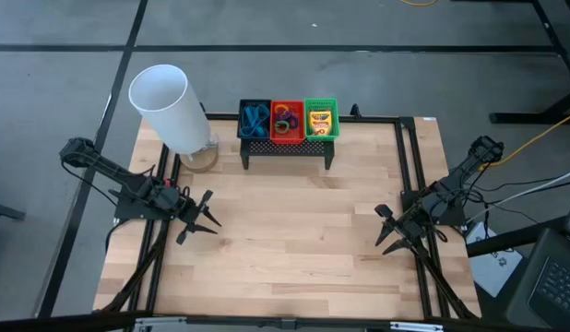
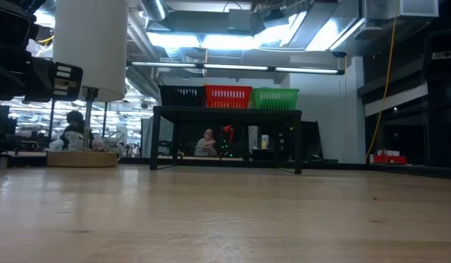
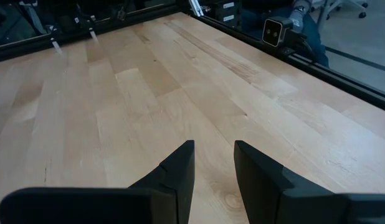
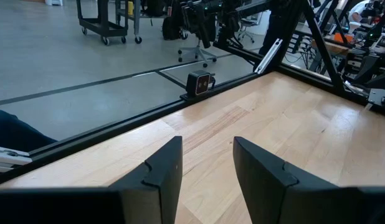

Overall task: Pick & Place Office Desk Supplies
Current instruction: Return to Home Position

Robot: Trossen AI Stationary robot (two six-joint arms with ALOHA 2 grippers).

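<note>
Three small mesh baskets stand in a row on the black mesh stand (image 1: pixel 287 148) at the table's far edge. The black basket (image 1: pixel 254 119) holds blue-handled scissors, the red basket (image 1: pixel 287 121) holds purple and orange loops, and the green basket (image 1: pixel 321 119) holds a yellow-and-green crayon box. In the low view the black basket (image 2: pixel 182 96), red basket (image 2: pixel 228 96) and green basket (image 2: pixel 275 98) sit atop the stand. My left gripper (image 1: pixel 204 218) (image 3: pixel 214 162) hovers open over bare wood at the table's left. My right gripper (image 1: pixel 388 231) (image 4: pixel 208 162) hovers open at the table's right.
A big white cylinder (image 1: pixel 168 106) stands on a round base at the far left corner of the table. Black frame rails (image 1: pixel 409 175) run along the table's sides. Bare wood (image 1: pixel 294 221) lies between the two arms. People show in the room behind the table.
</note>
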